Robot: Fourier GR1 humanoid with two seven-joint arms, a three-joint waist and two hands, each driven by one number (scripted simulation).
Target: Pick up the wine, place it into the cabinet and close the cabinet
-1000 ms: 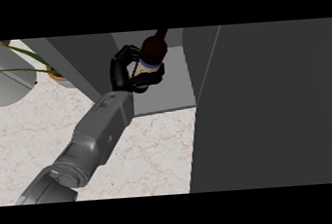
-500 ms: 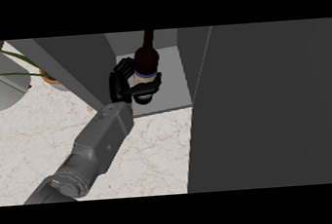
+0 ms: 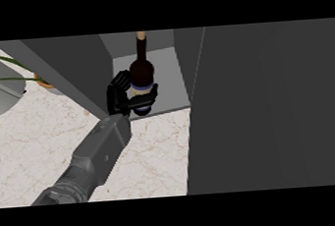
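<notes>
I see one hand (image 3: 123,96), coming up from the lower left on a grey forearm, its fingers curled round the lower body of the wine (image 3: 142,77). I cannot tell which arm it is. The bottle stands upright inside the open cabinet (image 3: 165,80), over its pale floor. The dark door (image 3: 272,107) fills the right. Marbled worktop (image 3: 27,139) lies below, with a plant (image 3: 11,71) at left.
</notes>
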